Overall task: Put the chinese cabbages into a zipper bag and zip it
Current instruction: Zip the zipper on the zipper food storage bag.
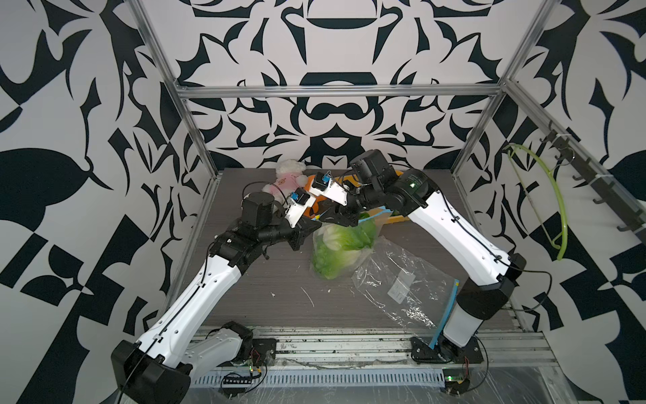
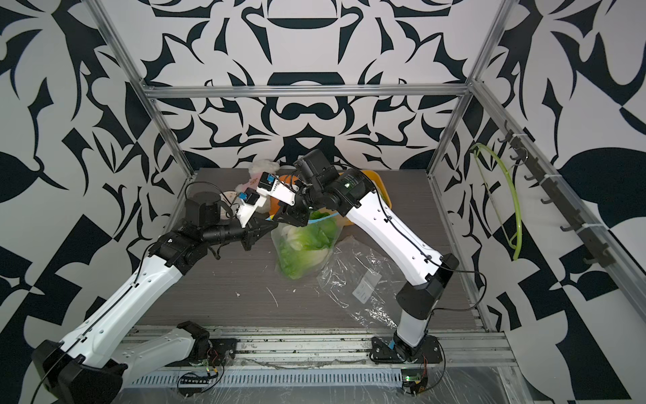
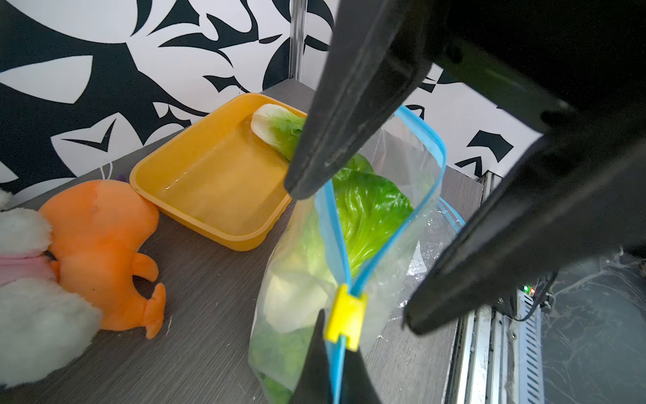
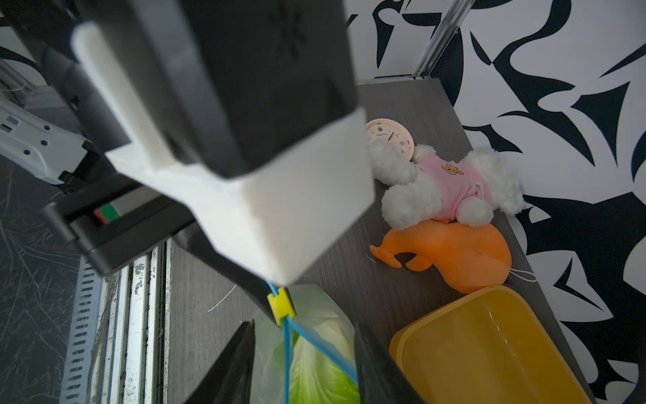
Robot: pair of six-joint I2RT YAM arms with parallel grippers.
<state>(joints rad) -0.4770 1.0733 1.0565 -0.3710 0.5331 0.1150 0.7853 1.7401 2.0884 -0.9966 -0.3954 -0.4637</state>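
Observation:
A clear zipper bag (image 3: 290, 280) with a blue zip strip and a yellow slider (image 3: 344, 316) hangs upright over the table, its mouth spread wide. Green chinese cabbages (image 3: 374, 210) fill it, seen in both top views (image 1: 344, 252) (image 2: 304, 248). One more cabbage (image 3: 276, 127) lies in the yellow tray (image 3: 209, 182). My left gripper (image 3: 337, 353) is shut on the zip strip just behind the slider. My right gripper (image 4: 304, 328) is open, a finger on either side of the bag's mouth, the slider (image 4: 279, 304) just beyond its tips.
An orange plush toy (image 4: 461, 252), a white plush in pink (image 4: 451, 185) and a small clock (image 4: 388, 134) lie at the back left of the table. A second, empty zipper bag (image 1: 402, 280) lies flat at the front right. The tray sits behind the hanging bag.

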